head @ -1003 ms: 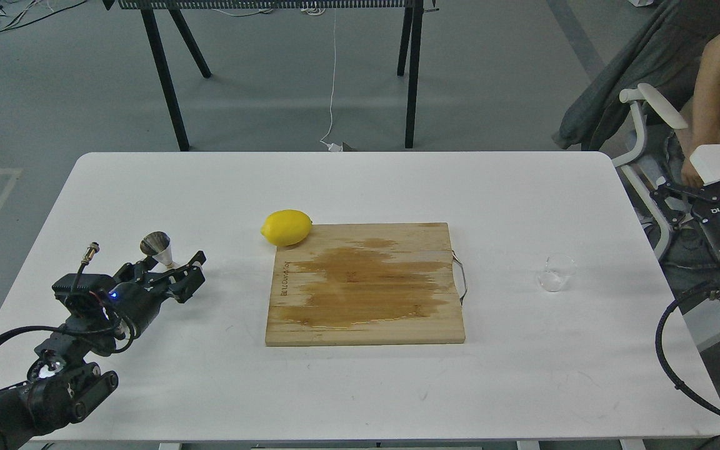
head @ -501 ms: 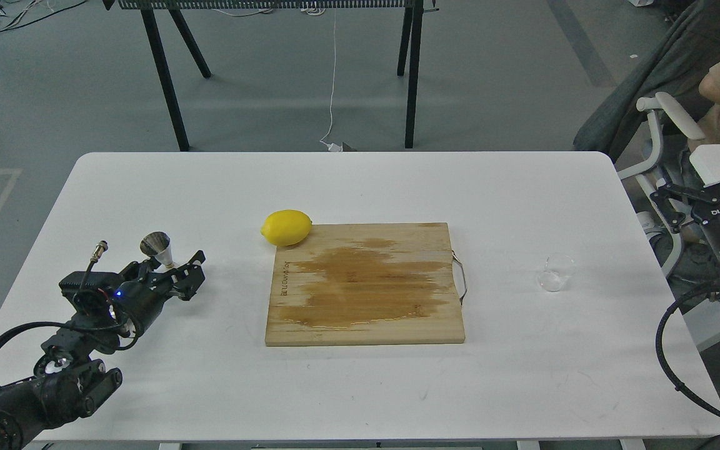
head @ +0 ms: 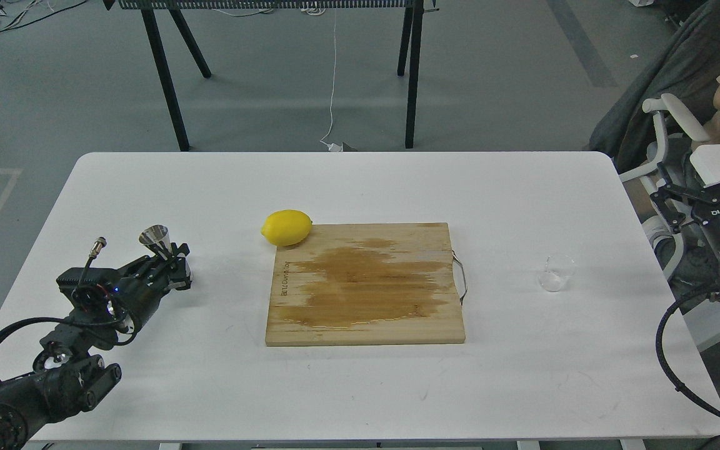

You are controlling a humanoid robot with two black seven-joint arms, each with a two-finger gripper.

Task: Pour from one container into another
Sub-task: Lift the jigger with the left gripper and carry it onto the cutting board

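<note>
In your head view, the glass cup (head: 555, 272) stood right of the cutting board (head: 365, 284), holding nothing you could make out; the steel jigger (head: 157, 240) stood left of it. Since 0.5 s earlier, your left gripper (head: 175, 265) had closed in, its fingers pinching the jigger's lower cone. Your right gripper (head: 704, 175) hung spread, well right of the cup.

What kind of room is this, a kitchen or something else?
Probably a lab or workshop, not a kitchen: bare grey floor with loose cables, a plain white table with a lemon and cutting board.
</note>
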